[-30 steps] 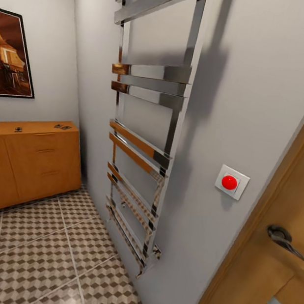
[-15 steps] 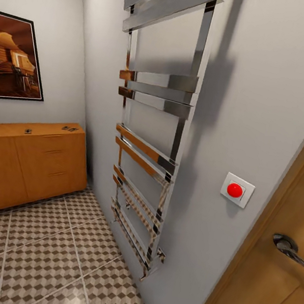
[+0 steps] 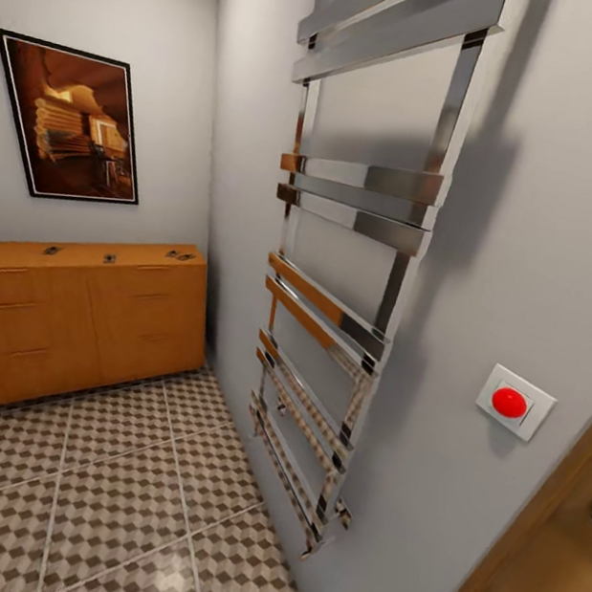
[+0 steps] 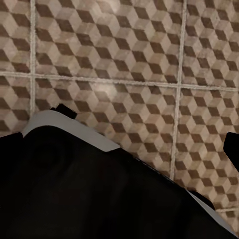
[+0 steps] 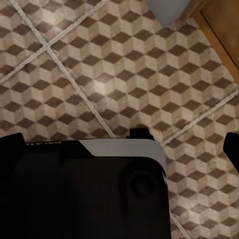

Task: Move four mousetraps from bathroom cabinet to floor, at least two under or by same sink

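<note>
I see open bathroom floor (image 3: pixel 104 505) between the far-left cabinet (image 3: pixel 68 319), mousetraps (image 3: pixel 109 257) on top, and right wall; either pincer's state I cannot tell.

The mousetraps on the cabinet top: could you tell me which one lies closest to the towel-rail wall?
The mousetrap at the cabinet's right end; the others sit further left.

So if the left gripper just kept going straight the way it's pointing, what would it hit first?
Most likely the bathroom floor: the left wrist view looks along the fingers onto bare cube-patterned tiles, with nothing visible between. How far off is unclear.
</note>
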{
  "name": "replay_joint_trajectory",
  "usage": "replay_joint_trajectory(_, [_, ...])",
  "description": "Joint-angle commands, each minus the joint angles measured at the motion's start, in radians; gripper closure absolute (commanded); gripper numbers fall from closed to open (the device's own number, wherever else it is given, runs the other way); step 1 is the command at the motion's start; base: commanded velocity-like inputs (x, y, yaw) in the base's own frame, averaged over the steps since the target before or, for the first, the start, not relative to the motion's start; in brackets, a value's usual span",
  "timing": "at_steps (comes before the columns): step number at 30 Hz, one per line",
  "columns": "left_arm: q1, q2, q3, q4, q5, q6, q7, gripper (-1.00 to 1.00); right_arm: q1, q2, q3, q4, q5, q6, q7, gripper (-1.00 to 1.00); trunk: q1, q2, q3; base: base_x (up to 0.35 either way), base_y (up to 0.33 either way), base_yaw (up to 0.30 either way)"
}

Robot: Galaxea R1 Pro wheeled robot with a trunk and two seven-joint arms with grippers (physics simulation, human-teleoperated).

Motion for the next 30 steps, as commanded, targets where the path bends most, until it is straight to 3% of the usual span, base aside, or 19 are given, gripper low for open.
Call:
replay_joint_trajectory(1, [0.0, 0.0, 0.002, -0.001, 0.009, -0.001, -0.005, -1.0, 0.0, 0.001, -0.002, 0.0, -0.003, -0.001, -0.001, -1.0, -0.004, 0.006, 0.002, 0.0, 0.0, 0.292])
replay_joint_trajectory(30, [0.0, 0.0, 0.002, -0.001, 0.009, -0.001, -0.005, -1.0, 0.0, 0.002, -0.002, 0.0, -0.003, -0.001, -0.001, -1.0, -0.115, 0.209, 0.093, 0.0, 0.0, 0.296])
